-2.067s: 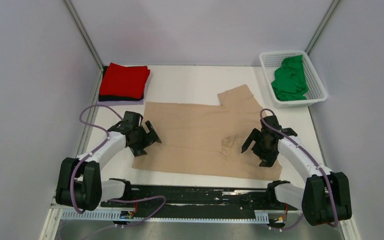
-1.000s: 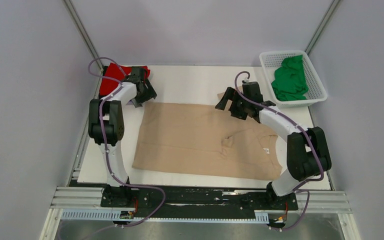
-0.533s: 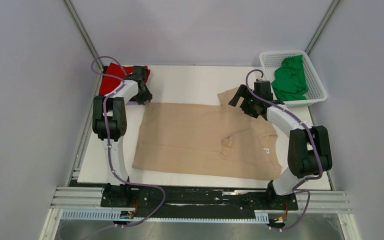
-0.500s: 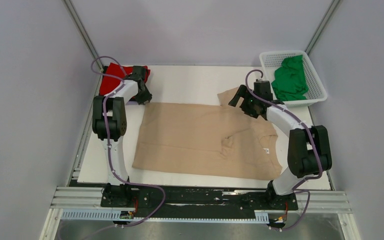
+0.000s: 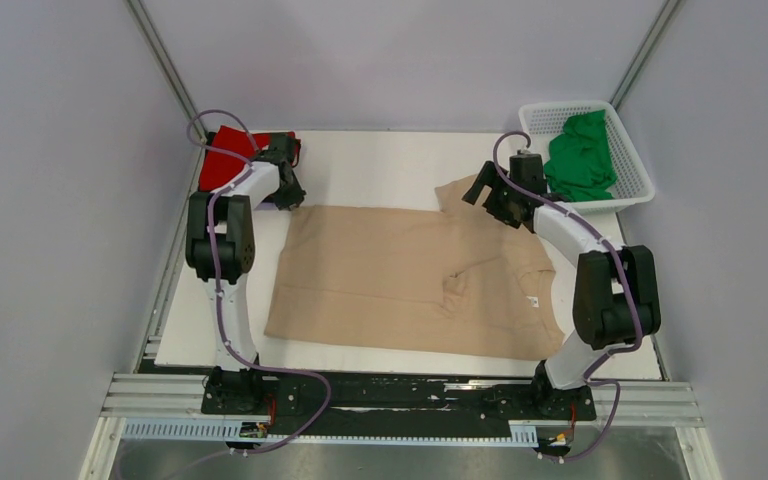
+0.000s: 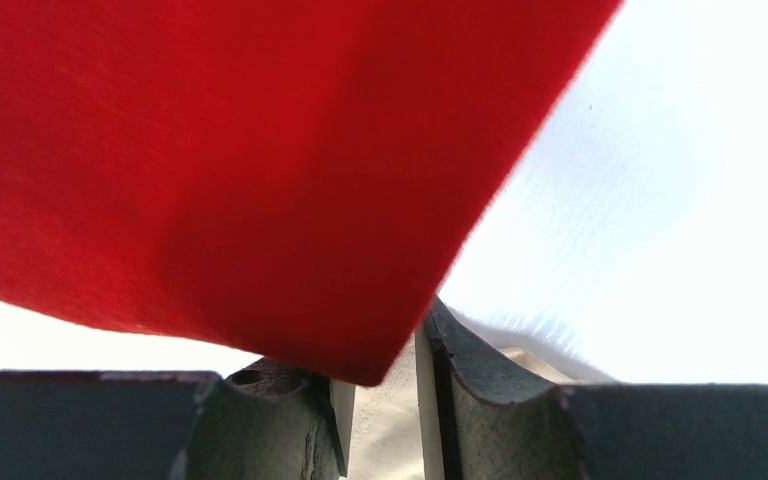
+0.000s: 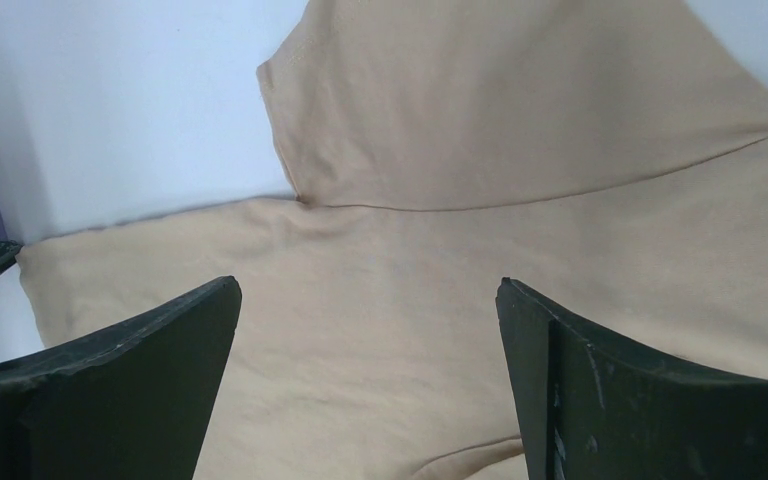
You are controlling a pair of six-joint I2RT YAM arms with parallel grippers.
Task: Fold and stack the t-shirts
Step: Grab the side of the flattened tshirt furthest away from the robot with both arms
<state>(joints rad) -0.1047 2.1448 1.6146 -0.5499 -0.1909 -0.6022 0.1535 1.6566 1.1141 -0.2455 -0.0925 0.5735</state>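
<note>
The tan t-shirt [image 5: 410,270] lies spread flat in the middle of the white table. My left gripper [image 5: 290,193] is at its far-left corner, right beside the folded red t-shirt [image 5: 225,145]. In the left wrist view red cloth [image 6: 260,150] fills the upper part. Below it the left gripper [image 6: 382,400] has narrowed to a thin gap filled with tan cloth [image 6: 385,435]. My right gripper [image 5: 490,205] hovers wide open over the tan sleeve at the far right. In its wrist view the right gripper [image 7: 368,290] has the sleeve [image 7: 520,120] just ahead of it. The green t-shirt [image 5: 580,155] lies crumpled in the basket.
The white lattice basket [image 5: 560,108] stands at the far-right corner of the table. Grey walls close in on the left, the right and the back. Both arm bases sit on the black rail [image 5: 390,395] at the near edge.
Both arms have swung from the near side to the shirt's far edge. In the last second the left jaws narrowed at the corner, and the right gripper crept further onto the sleeve.
</note>
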